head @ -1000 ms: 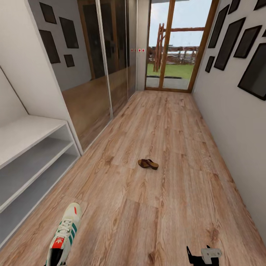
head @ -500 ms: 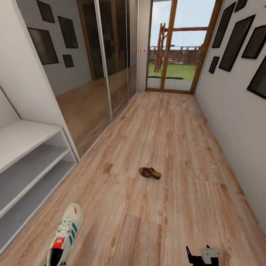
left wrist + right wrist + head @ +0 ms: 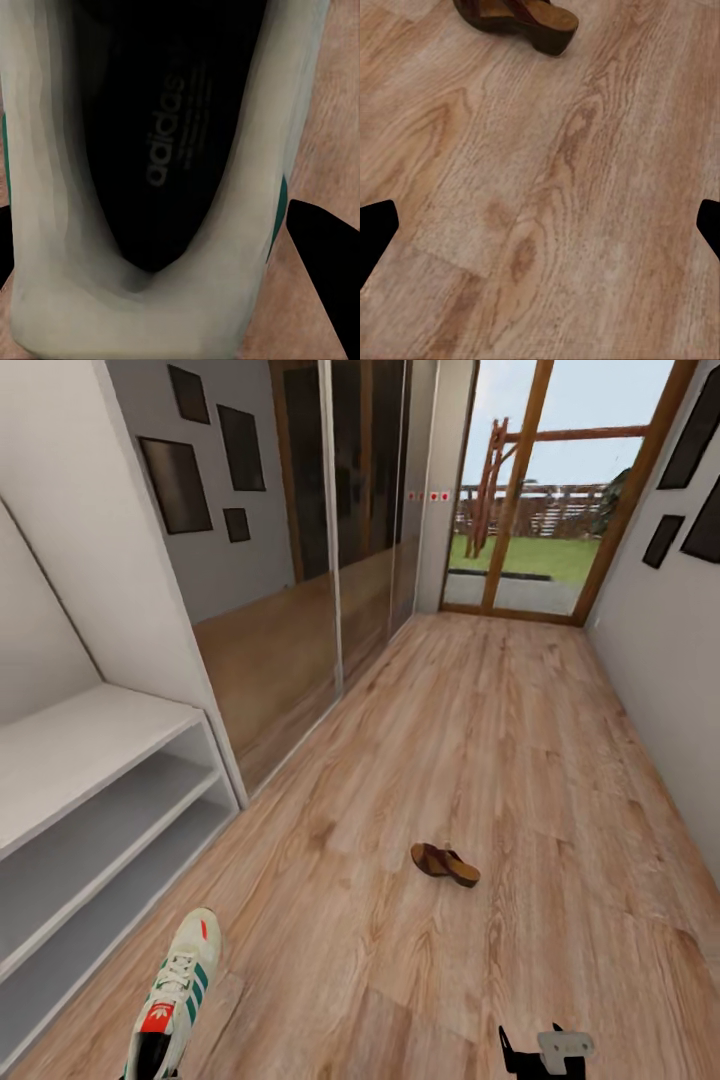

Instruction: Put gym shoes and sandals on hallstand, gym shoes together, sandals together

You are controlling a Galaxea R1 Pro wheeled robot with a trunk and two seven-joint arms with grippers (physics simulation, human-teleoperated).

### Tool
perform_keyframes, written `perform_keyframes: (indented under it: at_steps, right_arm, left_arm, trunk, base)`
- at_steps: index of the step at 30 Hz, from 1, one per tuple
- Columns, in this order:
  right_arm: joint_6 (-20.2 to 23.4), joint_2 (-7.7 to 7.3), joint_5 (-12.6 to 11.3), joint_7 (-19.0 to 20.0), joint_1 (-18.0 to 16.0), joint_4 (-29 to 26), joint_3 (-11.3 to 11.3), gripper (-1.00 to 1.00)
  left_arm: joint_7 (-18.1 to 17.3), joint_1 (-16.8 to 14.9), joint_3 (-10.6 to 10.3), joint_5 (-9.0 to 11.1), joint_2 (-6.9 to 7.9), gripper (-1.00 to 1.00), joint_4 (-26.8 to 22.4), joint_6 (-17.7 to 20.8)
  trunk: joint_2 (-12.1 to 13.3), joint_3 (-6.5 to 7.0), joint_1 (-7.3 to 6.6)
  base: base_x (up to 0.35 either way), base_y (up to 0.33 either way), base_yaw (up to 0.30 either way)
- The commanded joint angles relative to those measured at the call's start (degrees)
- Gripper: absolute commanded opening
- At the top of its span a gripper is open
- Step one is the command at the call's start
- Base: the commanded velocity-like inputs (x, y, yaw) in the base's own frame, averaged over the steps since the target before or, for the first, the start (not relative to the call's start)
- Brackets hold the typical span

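Note:
A cream-white gym shoe (image 3: 175, 995) with green stripes and a red-orange tongue hangs above the corridor floor (image 3: 480, 740) at the lower left, toe pointing away. My left gripper (image 3: 165, 300) is shut on its heel end, a black finger (image 3: 322, 277) on each side of the collar. A brown sandal (image 3: 445, 863) lies on the planks mid-corridor, ahead and to the right; whether a second one lies against it I cannot tell. My right gripper (image 3: 545, 1055) is low at the bottom right, open and holding nothing, with the sandal (image 3: 517, 19) beyond its fingertips. The pale-grey hallstand (image 3: 100, 800) stands at the left.
Mirrored wardrobe doors (image 3: 300, 590) run along the left wall past the rack. A glazed wooden door (image 3: 540, 510) closes the far end. The right wall (image 3: 680, 690) carries dark picture frames. Wood planks stretch between me and the sandal.
The camera has shifted: the whole corridor slid in the picture, the sandal now sits lower and further right, and the rack shows larger. The shoe stays in my left gripper.

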Motion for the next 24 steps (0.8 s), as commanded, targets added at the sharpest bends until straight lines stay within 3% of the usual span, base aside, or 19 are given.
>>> perform_keyframes:
  at_steps: [1, 16, 24]
  right_arm:
    - [-0.14, 0.0, 0.61, -0.24, -0.02, 0.04, -0.39, 1.0]
    - [-0.16, 0.01, 0.63, -0.18, -0.02, -0.05, -0.32, 1.0]
    - [-0.17, 0.05, 0.61, -0.19, -0.02, -0.05, -0.32, 1.0]
  left_arm:
    - [0.14, -0.05, 0.14, -0.25, -0.01, -1.0, 0.06, -0.18]
    - [0.14, -0.05, 0.26, -0.17, -0.01, -1.0, 0.06, -0.18]
    - [0.14, -0.05, 0.39, -0.16, -0.01, -1.0, 0.06, -0.18]
  trunk:
    - [-0.01, -0.04, 0.03]
    - [-0.01, -0.04, 0.03]
    - [-0.01, -0.04, 0.03]
  base:
    - [0.338, 0.0, 0.139]
    - [0.322, -0.037, 0.022]
    - [0.051, -0.248, 0.0]
